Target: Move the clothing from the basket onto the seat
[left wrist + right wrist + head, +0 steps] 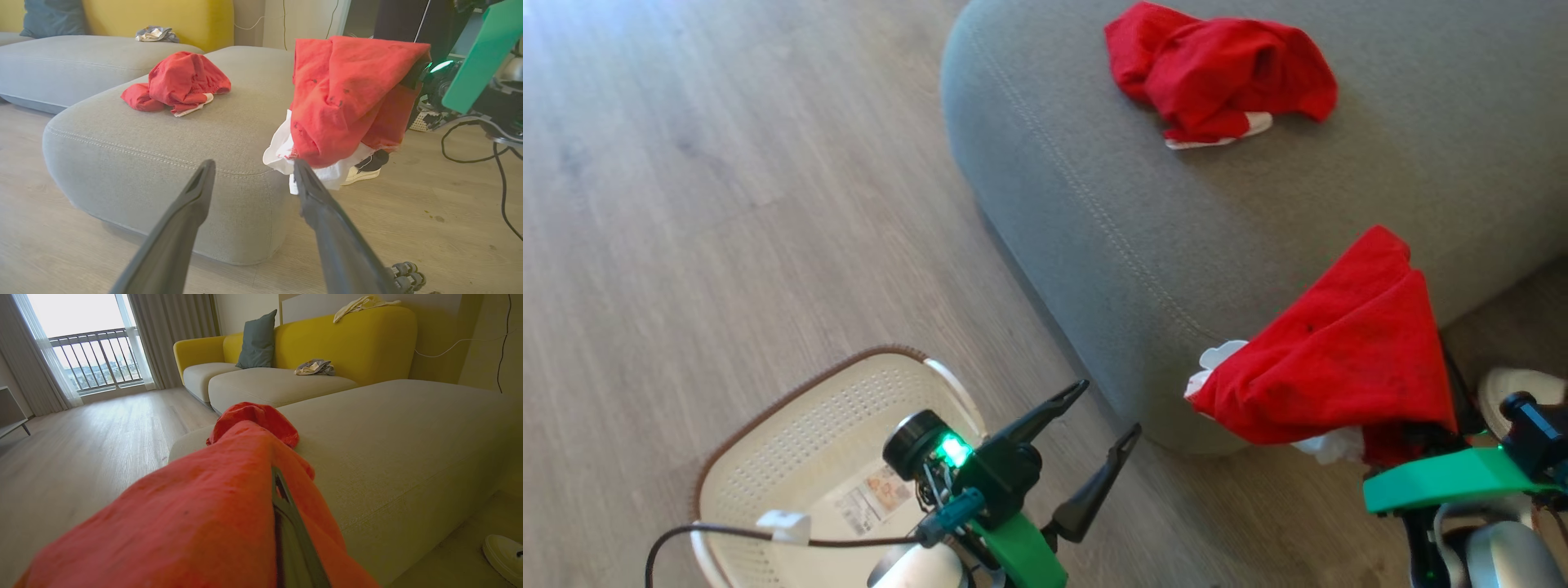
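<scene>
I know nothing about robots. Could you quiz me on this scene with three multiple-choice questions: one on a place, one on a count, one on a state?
1. Where does the loose red garment lie?
A. on the floor
B. on the grey seat
C. on the yellow sofa

2. How many red garments are in sight?
A. one
B. two
C. three

3. How does the left gripper stand?
A. open and empty
B. shut on cloth
C. shut on nothing

Answers:
1 B: it rests crumpled on the seat's top.
2 B: besides that one, the other garment hangs from the right gripper.
3 A: its two fingers stand apart with nothing between them.
</scene>
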